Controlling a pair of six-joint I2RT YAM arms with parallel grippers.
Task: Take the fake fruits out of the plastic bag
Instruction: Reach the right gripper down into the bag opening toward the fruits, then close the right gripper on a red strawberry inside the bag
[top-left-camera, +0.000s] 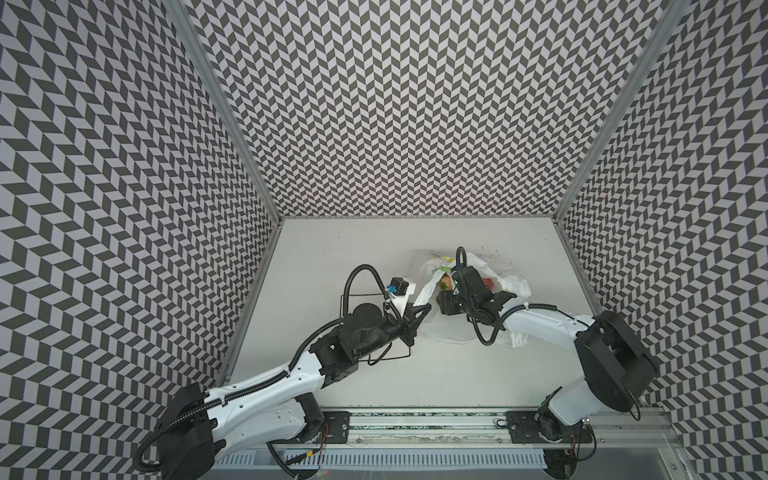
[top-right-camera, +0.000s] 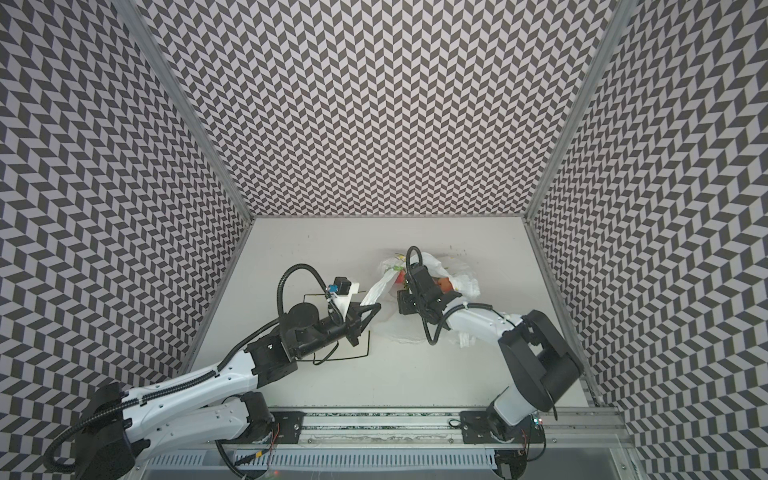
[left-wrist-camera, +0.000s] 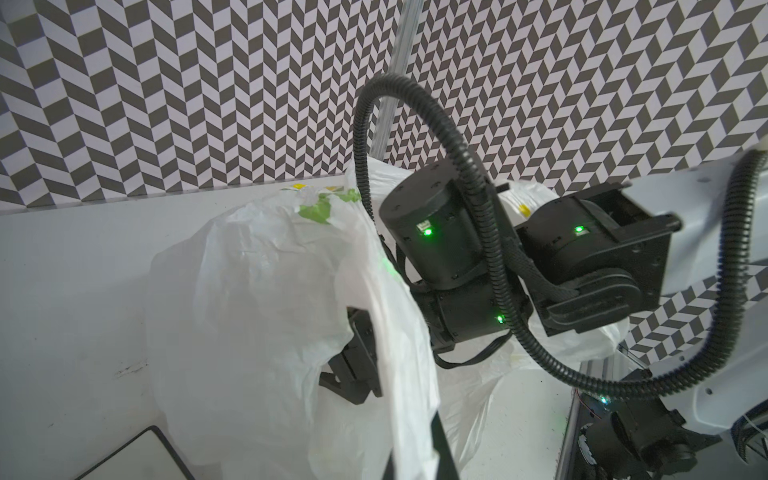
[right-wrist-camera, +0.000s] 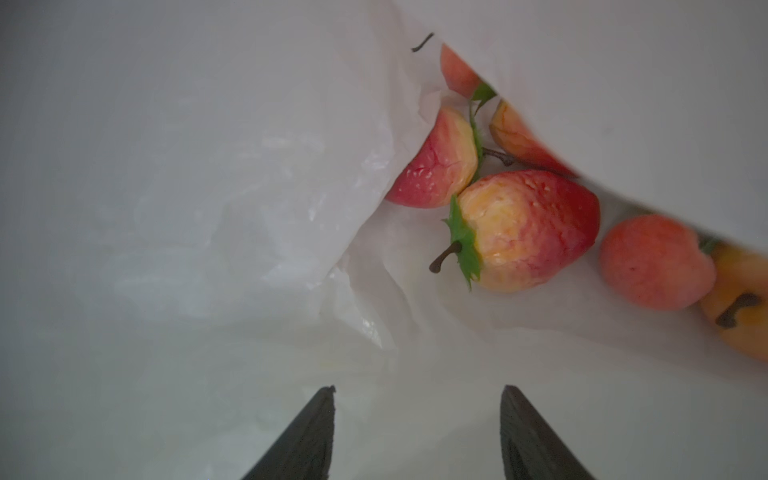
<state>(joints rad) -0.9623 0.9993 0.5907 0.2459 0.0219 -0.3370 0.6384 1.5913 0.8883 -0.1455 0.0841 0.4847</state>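
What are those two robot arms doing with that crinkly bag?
They're getting pretend fruit out of it. The left pincer is shut on an edge of the plastic bag and holds it up so the mouth gapes. The right pincer has reached inside, open and holding nothing, and points toward the fake fruits. Every fruit in view lies inside the bag, and none has been grabbed yet.

- Several fruits (right-wrist-camera: 523, 228) sit half under folds of the bag (right-wrist-camera: 208, 187) (no telling how many).
- An orange fruit (right-wrist-camera: 744, 307) runs out of view.
- The plate (left-wrist-camera: 137, 461) shows one corner only, the rest cut off.
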